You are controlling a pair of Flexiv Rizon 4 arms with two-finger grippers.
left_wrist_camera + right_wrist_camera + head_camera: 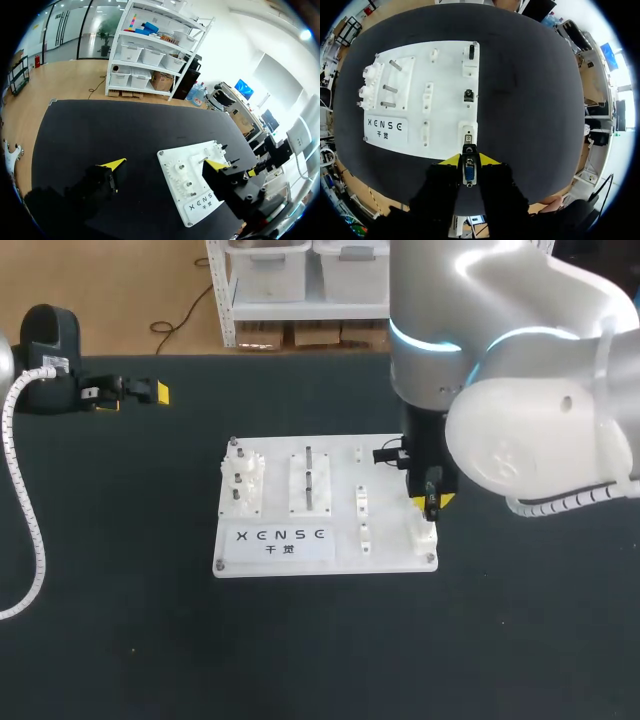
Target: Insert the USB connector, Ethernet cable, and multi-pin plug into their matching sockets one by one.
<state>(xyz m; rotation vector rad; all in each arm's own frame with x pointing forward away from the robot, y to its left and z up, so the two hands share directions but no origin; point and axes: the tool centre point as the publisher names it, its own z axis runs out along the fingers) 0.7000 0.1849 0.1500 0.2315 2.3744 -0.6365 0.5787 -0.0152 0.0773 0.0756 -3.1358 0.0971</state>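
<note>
Right wrist view: right pincer (469, 161) grips the dark multi-pin plug (468, 173) just over the white plastic board (445, 100), at its corner socket (468, 140), presumably lining it up.

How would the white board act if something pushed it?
The white board lies flat and wide, so it would probably slide, not tip. It looks like rigid plastic, likely stiff. The dark table looks matte, so it may grip a bit.

On black matte table (120, 640): white rectangular socket board (395, 550), lying flat near middle, slightly toward right side in head view, squared to table edges; printed label along near edge, screws at corners.
</note>
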